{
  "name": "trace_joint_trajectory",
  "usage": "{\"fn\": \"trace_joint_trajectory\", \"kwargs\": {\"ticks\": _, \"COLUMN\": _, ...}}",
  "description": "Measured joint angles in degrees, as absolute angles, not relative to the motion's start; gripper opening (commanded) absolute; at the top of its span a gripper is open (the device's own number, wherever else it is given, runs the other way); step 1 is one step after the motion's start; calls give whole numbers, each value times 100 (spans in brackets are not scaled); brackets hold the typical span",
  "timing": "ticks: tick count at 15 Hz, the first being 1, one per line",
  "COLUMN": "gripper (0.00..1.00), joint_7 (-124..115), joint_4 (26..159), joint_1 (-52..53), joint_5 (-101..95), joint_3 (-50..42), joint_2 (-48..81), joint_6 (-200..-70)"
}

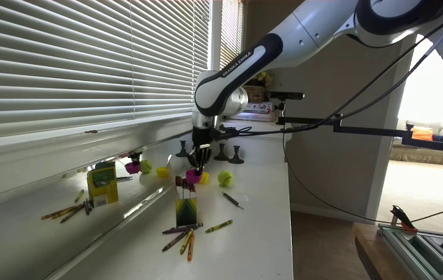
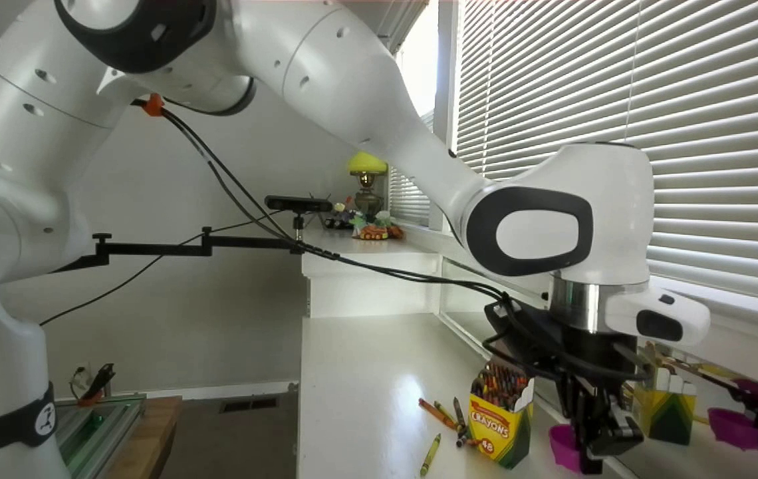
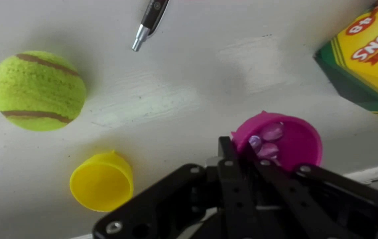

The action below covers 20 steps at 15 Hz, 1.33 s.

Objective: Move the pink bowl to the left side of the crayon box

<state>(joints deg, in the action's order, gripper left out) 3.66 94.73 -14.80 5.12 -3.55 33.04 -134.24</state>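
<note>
Black fingers (image 3: 231,186) pinch the pink bowl (image 3: 303,139) by its wall — one outside, one inside, beside shiny pieces (image 3: 271,132). In the wrist view the bowl is between a yellow bowl (image 3: 101,186) and the crayon box (image 3: 373,63) — apart from both.

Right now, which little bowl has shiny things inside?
The pink bowl, its rim pinched in the gripper: the wrist view shows shiny pieces inside. The yellow bowl, near the tennis ball, shows only bare yellow inside.

Near the crayon box (image 3: 371,64), the gripper (image 3: 237,148) pinches the pink bowl (image 3: 301,142) by its rim, shiny pieces (image 3: 272,132) lying inside.
</note>
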Motion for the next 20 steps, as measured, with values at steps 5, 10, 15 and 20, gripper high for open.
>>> {"fn": "trace_joint_trajectory", "kwargs": {"ticks": 5, "gripper": 2, "joint_7": 1084, "joint_4": 10082, "joint_1": -1559, "joint_5": 726, "joint_3": -199, "joint_2": 2582, "joint_6": -13410}}
{"fn": "trace_joint_trajectory", "kwargs": {"ticks": 10, "gripper": 2, "joint_7": 1789, "joint_4": 10689, "joint_1": -1558, "joint_5": 838, "joint_3": -104, "joint_2": 1957, "joint_6": -13220}}
{"fn": "trace_joint_trajectory", "kwargs": {"ticks": 15, "gripper": 2, "joint_7": 2384, "joint_4": 11003, "joint_1": -1437, "joint_5": 849, "joint_3": -34, "joint_2": 1565, "joint_6": -12807}}
{"fn": "trace_joint_trajectory", "kwargs": {"ticks": 20, "gripper": 2, "joint_7": 2696, "joint_4": 11112, "joint_1": -1080, "joint_5": 837, "joint_3": 41, "joint_2": 1458, "joint_6": -12607}}
